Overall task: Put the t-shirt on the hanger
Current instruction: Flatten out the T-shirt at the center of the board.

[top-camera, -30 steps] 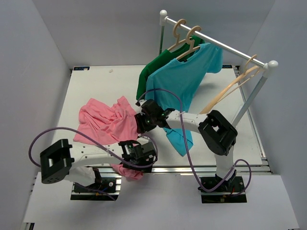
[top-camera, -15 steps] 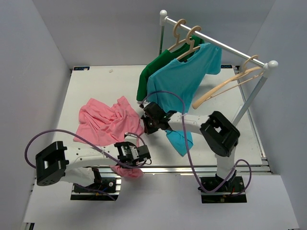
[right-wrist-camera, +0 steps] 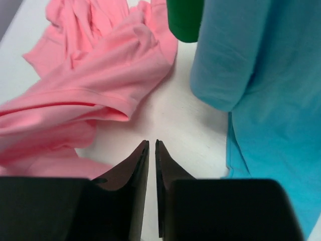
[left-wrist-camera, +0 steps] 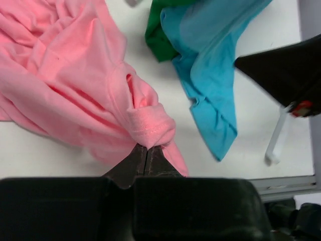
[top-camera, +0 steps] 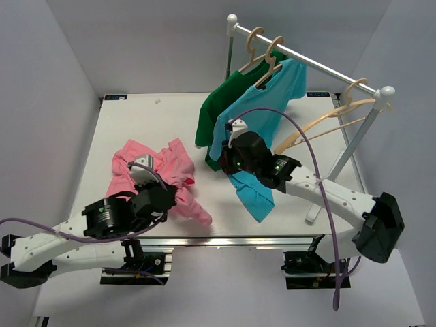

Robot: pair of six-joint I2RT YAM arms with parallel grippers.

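So the pink t-shirt [top-camera: 160,174] lay in a crumpled heap at about 8 o'clock on the table [top-camera: 136,112], well apart from the empty hanger [top-camera: 320,122], which hung tilted off the rail [top-camera: 306,61] up at 2 o'clock. The left gripper [left-wrist-camera: 146,150] had its fingers pressed together on one small bunched fold at the shirt's near edge (looked like a hem or sleeve, hard to say). That's my worry: with so thin a pinch, lifting could let the cloth slip out, or raise a wad with the neck hole buried. The right gripper [right-wrist-camera: 152,143] had its fingers nearly touching with nothing between them, right beside the blue shirt [top-camera: 255,129]. It could snag that and jostle the loose hanger off.
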